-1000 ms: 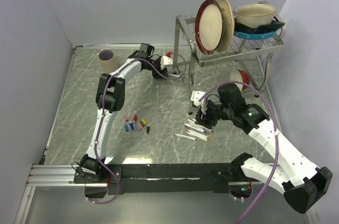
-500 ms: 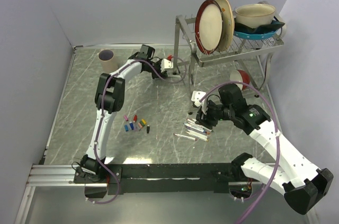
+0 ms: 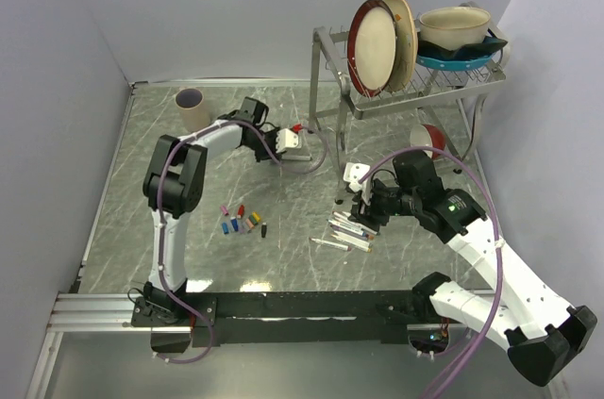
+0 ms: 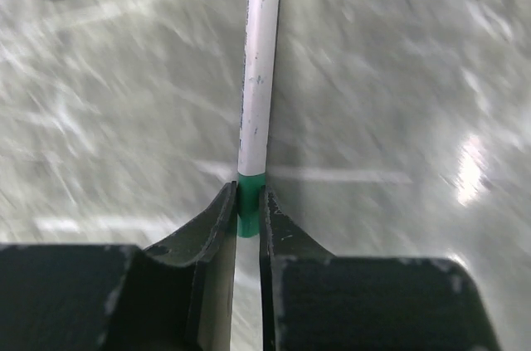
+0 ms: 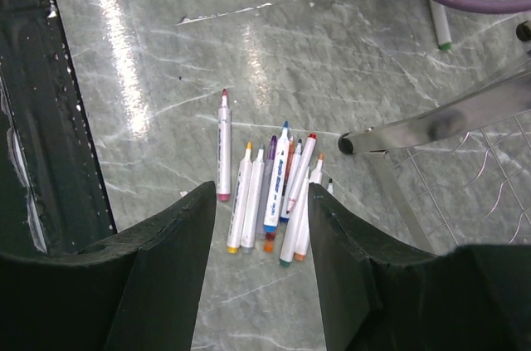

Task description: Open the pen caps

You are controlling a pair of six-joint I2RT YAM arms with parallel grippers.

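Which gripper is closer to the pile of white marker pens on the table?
Right. The right gripper hangs above the pen pile; the left gripper is far off, clamping a separate green-capped white pen.

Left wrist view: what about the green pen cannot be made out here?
- Green pen: far end cut off by the top edge.
- Its near green end: mostly in view between the left hand's fingers; cap or tail plug, cannot tell.
- Table: blurred by motion.
- Top external view: the pen is too small, hidden at the hand.
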